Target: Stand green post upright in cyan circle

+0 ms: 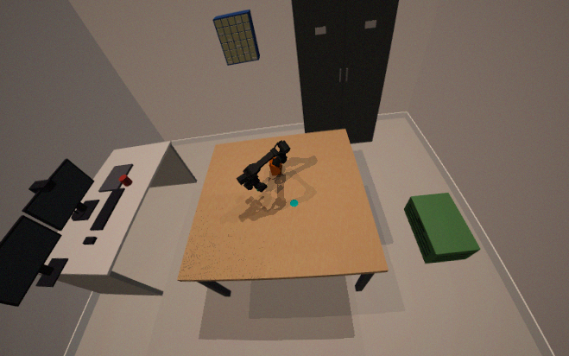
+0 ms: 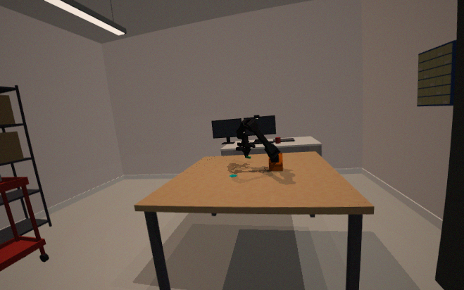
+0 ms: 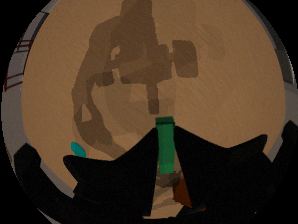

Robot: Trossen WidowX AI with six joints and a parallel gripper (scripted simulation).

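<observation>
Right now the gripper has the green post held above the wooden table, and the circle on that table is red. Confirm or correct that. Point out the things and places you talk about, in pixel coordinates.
The circle [image 1: 293, 202] [image 2: 232, 175] [image 3: 78, 149] is cyan, not red, as the top view shows. The rest stands: the gripper [image 2: 247, 155] [image 3: 165, 131] holds the green post [image 2: 248, 157] [image 3: 166, 147] above the wooden table [image 1: 312, 247] [image 2: 255, 194] [image 3: 225, 100].

Behind the hand [image 1: 258, 190] [image 2: 246, 156] [image 3: 165, 131], past the wooden counter [image 1: 286, 238] [image 2: 255, 194] [image 3: 225, 60], a white desk [image 1: 144, 176] [image 2: 305, 142] has two black screens. The walls are plain, the floor is pale, and a long light [image 2: 89, 17] glows high above the hand.

High top and level exterior views share the table [image 1: 321, 238] [image 2: 255, 194]; wrist looks down close.
</observation>
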